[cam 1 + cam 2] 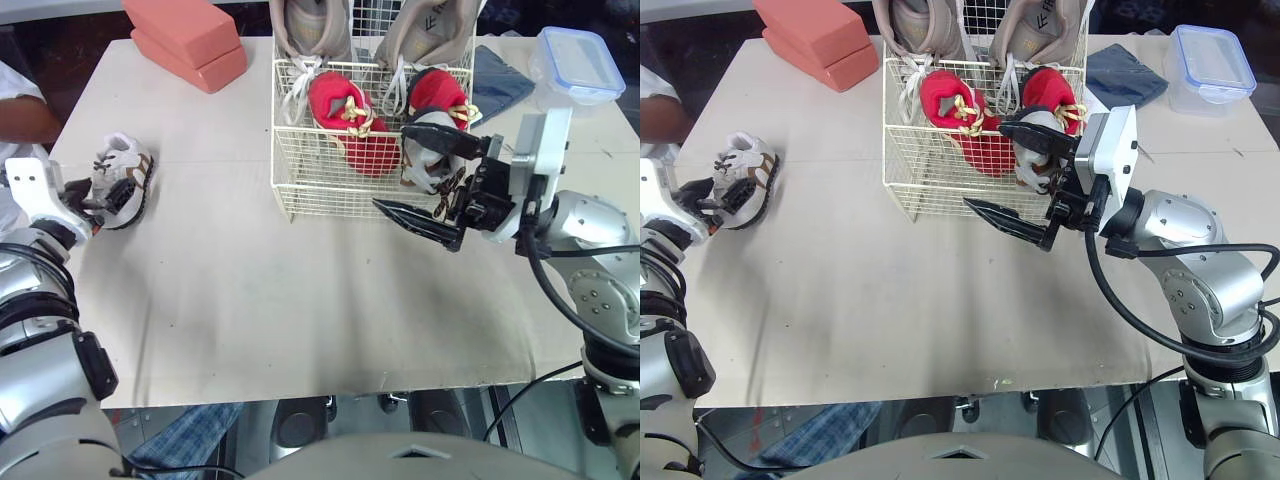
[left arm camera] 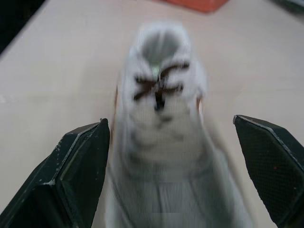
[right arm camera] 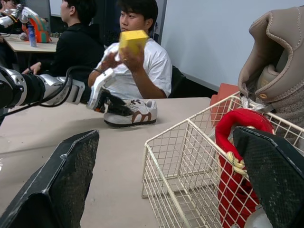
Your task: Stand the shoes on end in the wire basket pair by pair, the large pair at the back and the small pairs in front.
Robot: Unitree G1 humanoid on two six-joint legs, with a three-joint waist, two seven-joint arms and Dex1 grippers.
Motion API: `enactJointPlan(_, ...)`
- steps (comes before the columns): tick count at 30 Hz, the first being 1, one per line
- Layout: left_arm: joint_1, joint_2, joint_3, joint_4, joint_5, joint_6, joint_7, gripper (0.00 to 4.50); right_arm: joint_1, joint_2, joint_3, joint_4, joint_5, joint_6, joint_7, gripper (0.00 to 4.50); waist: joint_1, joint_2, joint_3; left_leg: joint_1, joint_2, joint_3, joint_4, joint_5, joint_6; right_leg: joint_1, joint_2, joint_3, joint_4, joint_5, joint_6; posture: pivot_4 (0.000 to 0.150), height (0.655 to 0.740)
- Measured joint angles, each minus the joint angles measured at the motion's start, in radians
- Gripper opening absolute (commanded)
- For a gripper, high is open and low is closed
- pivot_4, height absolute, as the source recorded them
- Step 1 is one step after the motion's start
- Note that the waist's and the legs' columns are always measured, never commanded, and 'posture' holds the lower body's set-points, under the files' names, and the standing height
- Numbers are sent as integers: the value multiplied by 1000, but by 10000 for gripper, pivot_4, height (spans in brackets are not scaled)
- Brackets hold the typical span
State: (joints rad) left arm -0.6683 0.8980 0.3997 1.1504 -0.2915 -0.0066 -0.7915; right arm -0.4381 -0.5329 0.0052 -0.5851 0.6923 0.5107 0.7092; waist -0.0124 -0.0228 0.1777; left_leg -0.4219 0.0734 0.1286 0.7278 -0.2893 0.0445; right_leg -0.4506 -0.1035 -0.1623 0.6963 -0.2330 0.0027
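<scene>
The small white shoe [image 1: 125,175] lies between the left gripper's [image 2: 170,122] wide-spread fingers [image 2: 80,166], seemingly untouched, while the right gripper [image 1: 390,166] gapes empty by the wire basket [image 1: 300,195].

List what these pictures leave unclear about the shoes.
Loose white shoe: blurred in the left wrist view, fine detail lost.
Large beige pair: cut off by the eye views' top edge.
White shoe in the wire basket: partly behind the right gripper; stance unclear.

Bright, even indoor light, soft diffuse shadows across the pale table [image 1: 300,300]
</scene>
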Motion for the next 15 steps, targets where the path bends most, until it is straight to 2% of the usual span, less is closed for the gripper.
enactJointPlan(2, -3, -1, 0, 2, 0, 1, -1, 32932, 14, 3, 0, -6, -2, -2, -1, 45000, 1, 0, 0, 0, 0, 0, 0, 0, 0, 0, 0, 0, 0, 0, 0, 1500, 6860)
enactJointPlan(7, -3, -3, 1, 6, -3, 5, -2, 9008, 23, 9, 0, -8, -8, -9, -6, 45000, 4, 0, 0, 0, 0, 0, 1, 0, 0, 0, -1, 0, 0, 0, 0, 1500, 6860)
enactJointPlan(9, -1, -6, 3, 6, -5, 2, -1, 3979, 23, 9, 0, -8, -10, -11, -9, 45000, 4, 0, 0, 0, 0, 0, 1, 0, 0, 0, -1, 0, 0, 0, 0, 1500, 6860)
enactJointPlan(15, 49, -54, 37, -44, -28, -75, -7, 2605, 23, 9, 0, -7, -14, -13, -9, 45000, 4, 0, 0, -1, 0, -1, 1, 0, 0, 0, -1, -1, 0, 0, 0, 1500, 6860)
